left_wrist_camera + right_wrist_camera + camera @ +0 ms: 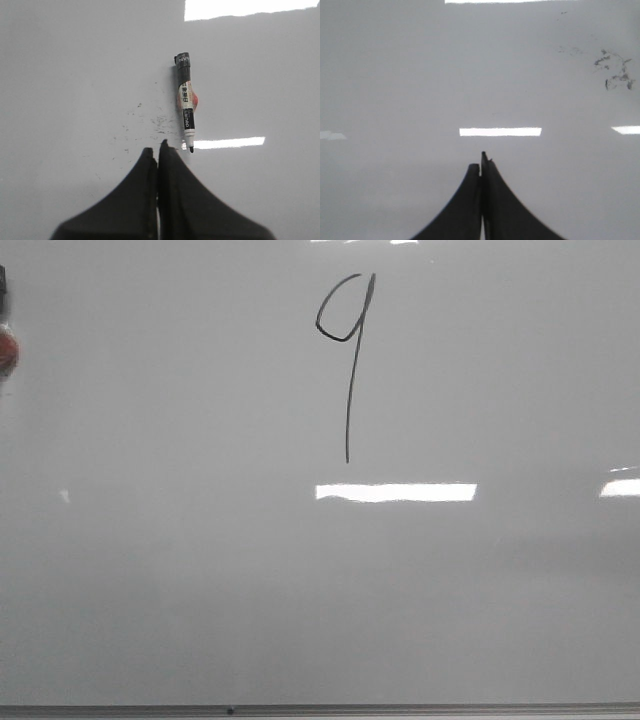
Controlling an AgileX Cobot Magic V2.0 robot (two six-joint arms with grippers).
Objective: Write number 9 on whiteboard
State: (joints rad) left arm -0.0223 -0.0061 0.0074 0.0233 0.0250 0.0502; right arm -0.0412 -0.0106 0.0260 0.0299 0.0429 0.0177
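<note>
Number 9 complete on whiteboard; marker lying released, uncapped, just beyond left end effector. Both end effectors closed, empty, right too.

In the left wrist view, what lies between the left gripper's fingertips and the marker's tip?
Only bare whiteboard with faint ink specks; the left gripper, shut and empty, sits apart from the marker.

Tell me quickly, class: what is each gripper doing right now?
Left gripper: closed, holding nothing; the marker lies apart from it on the whiteboard.
Right gripper: closed, empty.
</note>
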